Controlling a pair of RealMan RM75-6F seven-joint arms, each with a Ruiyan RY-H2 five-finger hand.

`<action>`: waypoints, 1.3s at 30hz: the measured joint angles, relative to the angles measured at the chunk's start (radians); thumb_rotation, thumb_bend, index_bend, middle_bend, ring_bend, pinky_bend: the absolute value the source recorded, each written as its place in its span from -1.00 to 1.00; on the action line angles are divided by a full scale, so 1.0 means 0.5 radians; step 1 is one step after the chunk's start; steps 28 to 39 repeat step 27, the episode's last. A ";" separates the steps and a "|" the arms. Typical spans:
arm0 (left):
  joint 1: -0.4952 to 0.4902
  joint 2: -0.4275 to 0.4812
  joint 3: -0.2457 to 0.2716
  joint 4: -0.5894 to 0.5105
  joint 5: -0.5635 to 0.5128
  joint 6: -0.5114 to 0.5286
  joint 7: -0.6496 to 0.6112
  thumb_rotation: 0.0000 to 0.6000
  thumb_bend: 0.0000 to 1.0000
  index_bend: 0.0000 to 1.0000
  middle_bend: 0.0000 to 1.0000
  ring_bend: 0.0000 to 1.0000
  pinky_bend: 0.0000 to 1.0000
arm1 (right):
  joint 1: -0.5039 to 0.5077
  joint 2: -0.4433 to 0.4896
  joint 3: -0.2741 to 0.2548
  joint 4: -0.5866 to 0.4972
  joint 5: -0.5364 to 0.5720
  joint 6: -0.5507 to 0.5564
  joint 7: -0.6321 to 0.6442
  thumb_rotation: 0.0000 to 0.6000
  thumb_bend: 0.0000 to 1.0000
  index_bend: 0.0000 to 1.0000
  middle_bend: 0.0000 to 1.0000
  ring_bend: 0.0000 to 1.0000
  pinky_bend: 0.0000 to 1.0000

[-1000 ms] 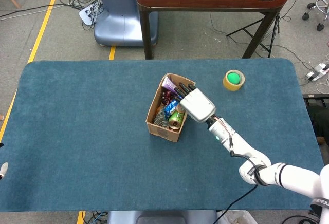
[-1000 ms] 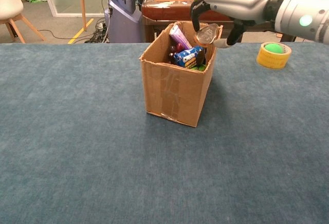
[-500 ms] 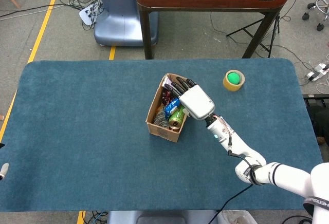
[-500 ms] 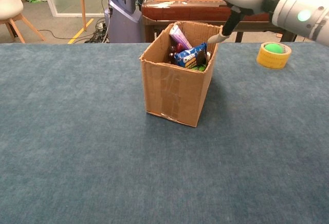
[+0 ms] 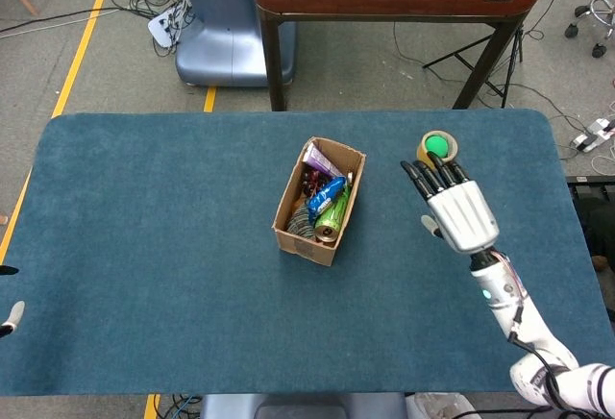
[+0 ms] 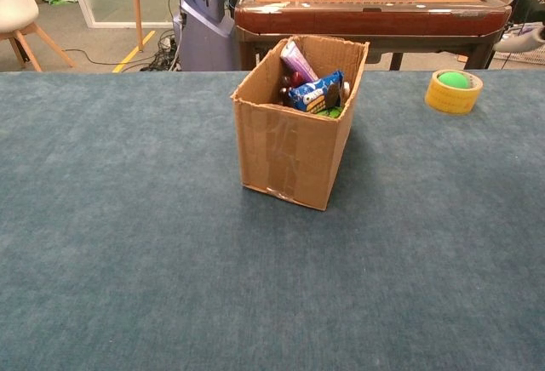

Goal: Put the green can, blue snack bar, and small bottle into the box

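far left edge of the blue felt table (image 5: 144,246): a pale tip of something (image 5: 10,317) pokes in at the rim, head view only. probably the left hand, but too little shows to tell whether it is released or clenched.

centre: cardboard box (image 5: 300,234) stands upright, flaps open. inside, the green can (image 5: 331,217) lies on its side toward the near right wall, the blue snack bar (image 5: 325,193) leans across the middle, and a purple packet (image 5: 319,160) stands at the far end. there is also dark red stuff beside it. the small bottle i cannot pick out for certain from either camera; the contents are crowded and partly hide each other. judging from the rest, the task looks about finished.

right of the box: right hand (image 5: 455,209) hovers above the felt, well apart from the box, fingers straight and spread, grasping nothing. palm faces down.

just past its fingertips: roll of yellow tape (image 5: 437,149) with a green ball sitting in it, lying flat.

risks from here: the hand sits close to the tape, so a careless sweep forward could knock the roll off the far edge. the snack bar rides high in the box; any bump to the cardboard could tip it out. if the bottle is not actually inside, the job would be called done too soon.
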 measured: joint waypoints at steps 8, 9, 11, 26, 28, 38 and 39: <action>-0.022 -0.087 0.028 0.075 0.115 0.014 0.014 1.00 -0.38 -0.29 -0.36 -0.44 -0.09 | -0.347 0.069 -0.153 0.042 -0.092 0.309 0.113 1.00 -0.98 -0.56 -0.53 -0.78 -0.42; -0.025 -0.091 0.029 0.076 0.115 0.009 0.023 1.00 -0.38 -0.29 -0.36 -0.44 -0.09 | -0.394 0.066 -0.166 0.063 -0.082 0.337 0.135 1.00 -0.98 -0.53 -0.52 -0.77 -0.42; -0.031 -0.101 0.032 0.078 0.113 -0.001 0.038 1.00 -0.38 -0.29 -0.36 -0.44 -0.09 | -0.458 0.059 -0.177 0.094 -0.051 0.367 0.168 1.00 -0.98 -0.45 -0.49 -0.75 -0.42; -0.055 -0.161 0.024 0.148 0.121 -0.007 0.032 1.00 -0.38 -0.29 -0.36 -0.44 -0.09 | -0.744 0.052 -0.159 0.139 0.294 0.319 0.318 1.00 -0.96 -0.39 -0.48 -0.75 -0.42; -0.056 -0.161 0.025 0.150 0.124 -0.009 0.034 1.00 -0.38 -0.29 -0.36 -0.44 -0.09 | -0.750 0.068 -0.158 0.134 0.287 0.309 0.331 1.00 -0.96 -0.38 -0.48 -0.75 -0.42; -0.056 -0.161 0.025 0.150 0.124 -0.009 0.034 1.00 -0.38 -0.29 -0.36 -0.44 -0.09 | -0.750 0.068 -0.158 0.134 0.287 0.309 0.331 1.00 -0.96 -0.38 -0.48 -0.75 -0.42; -0.056 -0.161 0.025 0.150 0.124 -0.009 0.034 1.00 -0.38 -0.29 -0.36 -0.44 -0.09 | -0.750 0.068 -0.158 0.134 0.287 0.309 0.331 1.00 -0.96 -0.38 -0.48 -0.75 -0.42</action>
